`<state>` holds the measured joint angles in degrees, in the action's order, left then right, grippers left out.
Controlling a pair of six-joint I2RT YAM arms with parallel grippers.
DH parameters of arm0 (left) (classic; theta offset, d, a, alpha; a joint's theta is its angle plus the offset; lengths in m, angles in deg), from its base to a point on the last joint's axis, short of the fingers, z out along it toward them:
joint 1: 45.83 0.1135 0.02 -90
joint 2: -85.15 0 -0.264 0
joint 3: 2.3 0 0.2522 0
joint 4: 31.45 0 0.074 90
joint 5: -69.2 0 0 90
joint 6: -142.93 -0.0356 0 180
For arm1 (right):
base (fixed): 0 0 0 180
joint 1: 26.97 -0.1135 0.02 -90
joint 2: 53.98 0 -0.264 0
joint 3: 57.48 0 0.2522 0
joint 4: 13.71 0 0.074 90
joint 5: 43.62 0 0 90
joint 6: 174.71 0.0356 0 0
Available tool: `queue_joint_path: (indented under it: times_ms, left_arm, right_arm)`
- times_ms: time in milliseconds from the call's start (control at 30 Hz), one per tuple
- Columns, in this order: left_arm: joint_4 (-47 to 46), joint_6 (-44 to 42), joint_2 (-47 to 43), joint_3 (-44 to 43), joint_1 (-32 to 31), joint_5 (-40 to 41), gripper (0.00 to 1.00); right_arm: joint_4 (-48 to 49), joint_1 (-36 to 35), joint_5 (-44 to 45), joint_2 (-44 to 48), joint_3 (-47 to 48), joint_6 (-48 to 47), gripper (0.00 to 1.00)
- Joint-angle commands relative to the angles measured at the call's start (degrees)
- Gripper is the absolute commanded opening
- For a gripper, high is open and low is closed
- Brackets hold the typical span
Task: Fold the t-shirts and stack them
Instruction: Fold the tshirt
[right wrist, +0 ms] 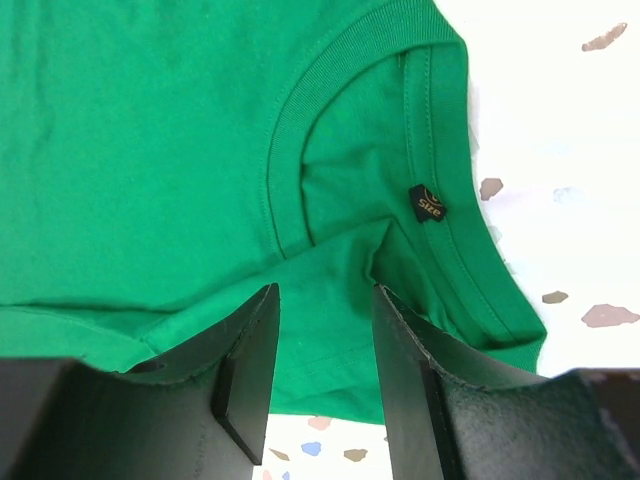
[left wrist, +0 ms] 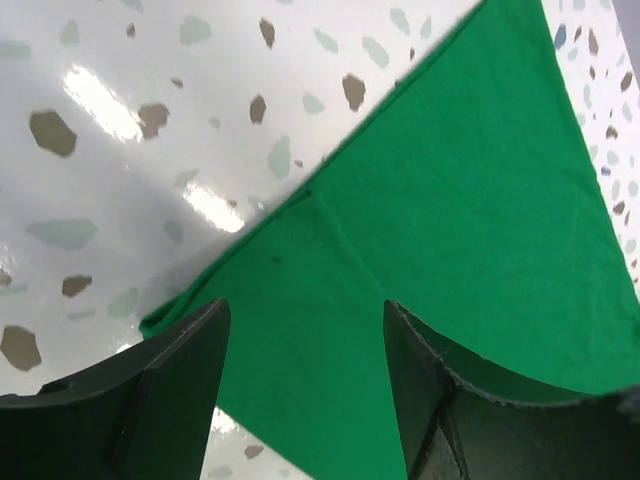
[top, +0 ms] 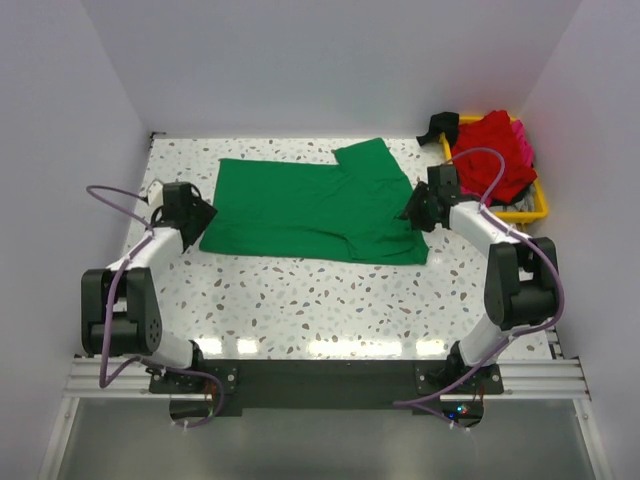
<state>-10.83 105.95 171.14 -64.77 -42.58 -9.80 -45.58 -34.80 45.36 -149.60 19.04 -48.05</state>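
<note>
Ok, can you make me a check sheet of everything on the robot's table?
Surface: speckled table, shiny.
Job's things: green t-shirt spread out, one part folded over; red and pink shirts heaped in yellow tray.
Clutter: small black object at the tray's back left corner.
Grippers: left gripper at the shirt's left edge, jaws open; right gripper at its collar, jaws open.
Cables: purple cables looping off both arms.
Surroundings: white walls.

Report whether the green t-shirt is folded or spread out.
Mostly spread: the green t-shirt lies flat across the table, one sleeve sticking out. Cloth near its collar looks doubled over.
</note>
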Motion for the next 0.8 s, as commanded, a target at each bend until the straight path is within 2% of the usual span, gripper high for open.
queue_joint_path:
  times_ms: [0,167,433,767]
  left_arm:
    - [-2.6,1.1,-3.2,3.0,-2.8,-1.0,0.67]
    - [-2.7,1.8,-3.5,3.8,-9.3,1.7,0.64]
    - [-6.0,1.7,-1.1,5.5,-10.0,-1.1,0.61]
    - [-9.3,1.6,0.0,7.7,-10.1,-2.0,0.60]
  right_arm:
    - [-0.7,-0.4,0.3,2.5,-0.5,-1.1,0.46]
    - [0.5,-2.4,0.6,5.8,-5.7,-0.3,0.45]
    - [2.5,-6.1,1.9,5.4,-9.6,1.7,0.39]
    - [3.3,-6.8,3.1,5.2,-12.0,2.0,0.39]
